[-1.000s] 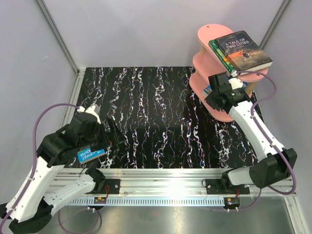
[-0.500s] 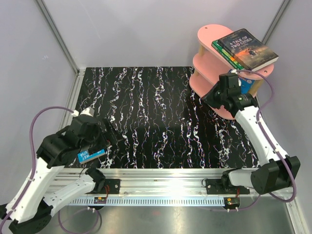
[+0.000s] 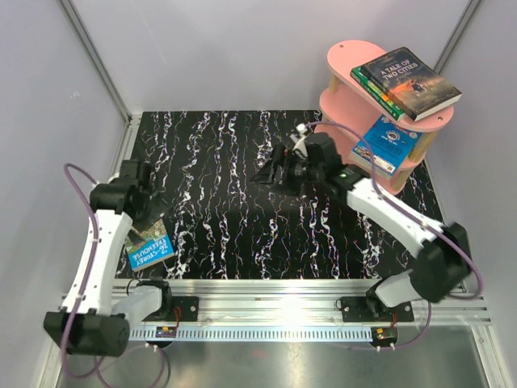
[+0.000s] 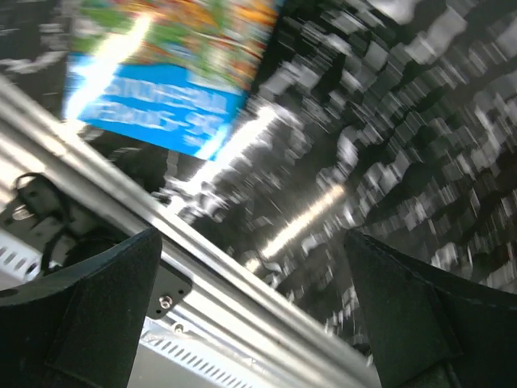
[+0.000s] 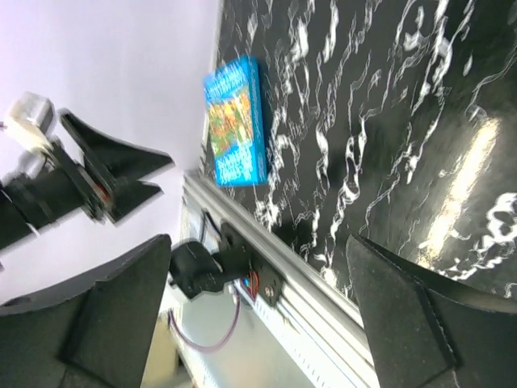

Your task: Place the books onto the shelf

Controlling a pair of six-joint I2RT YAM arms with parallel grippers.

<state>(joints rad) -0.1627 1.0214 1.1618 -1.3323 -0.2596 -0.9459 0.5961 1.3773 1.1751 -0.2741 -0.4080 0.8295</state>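
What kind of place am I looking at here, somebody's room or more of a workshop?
Probably a robotics lab test cell: a left arm and right arm bolted to a metal rail, bare grey walls, and a small pink shelf with books set out as props.

robot lab test cell. plain pale wall panels (image 3: pixel 226 48) close in back and sides, framed by aluminium corner posts (image 3: pixel 93 56). black marbled surface (image 3: pixel 226 162) inside the frame. slotted aluminium rail (image 3: pixel 275 291) along near edge; left arm (image 3: pixel 93 242) and right arm (image 3: pixel 388 212) bolted to it, white-black, purple cables (image 3: pixel 77 174) looping off them.
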